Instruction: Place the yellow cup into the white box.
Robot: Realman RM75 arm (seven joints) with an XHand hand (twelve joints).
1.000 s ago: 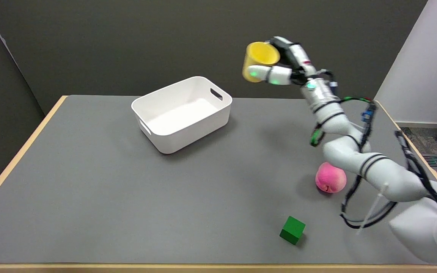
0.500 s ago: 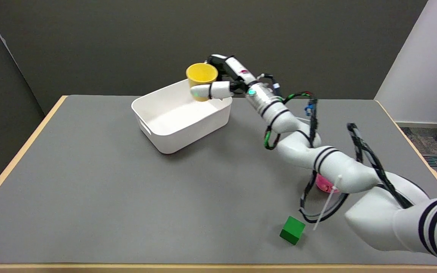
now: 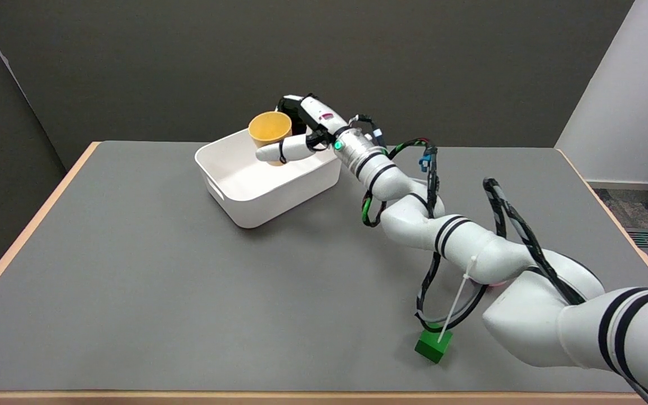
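One yellow cup [image 3: 270,127] shows, above the far right part of the one white box [image 3: 256,199]. One green cube [image 3: 433,346] sits well in front and to the right of the white box. One bench [image 3: 133,292] carries the box and the cube. One robot hand [image 3: 296,135] is in view, at the white box's far right corner.

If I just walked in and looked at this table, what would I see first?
First you'd see the yellow cup, held up by the robot's right hand right over the white box at the far side of the grey table. The long white arm stretches in from the lower right. A little green block sits near the front edge.
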